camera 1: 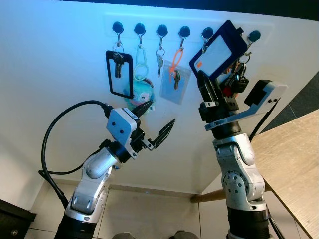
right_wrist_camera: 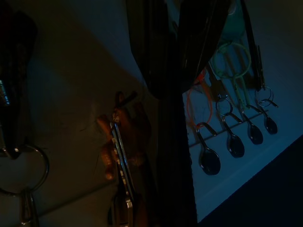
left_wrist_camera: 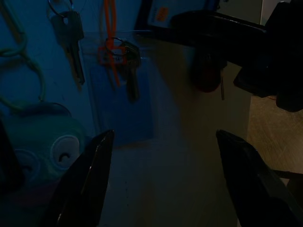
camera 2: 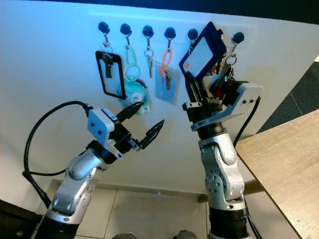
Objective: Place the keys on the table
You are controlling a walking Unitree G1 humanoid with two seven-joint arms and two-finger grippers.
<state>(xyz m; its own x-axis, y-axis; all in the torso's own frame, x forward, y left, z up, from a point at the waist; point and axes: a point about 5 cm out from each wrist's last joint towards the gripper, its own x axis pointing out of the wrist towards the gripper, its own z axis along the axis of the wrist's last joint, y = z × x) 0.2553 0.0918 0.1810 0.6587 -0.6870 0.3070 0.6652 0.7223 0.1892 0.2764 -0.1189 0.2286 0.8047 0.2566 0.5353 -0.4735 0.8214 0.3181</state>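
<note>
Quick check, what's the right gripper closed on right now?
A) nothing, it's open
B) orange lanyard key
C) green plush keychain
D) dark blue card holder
D: the right gripper is shut on the lower edge of the dark blue card holder, tilted up off the wall near the fifth hook, while the left gripper hangs open lower down.

Right end effector [camera 2: 192, 82] at blue badge holder [camera 2: 202, 52]
</note>
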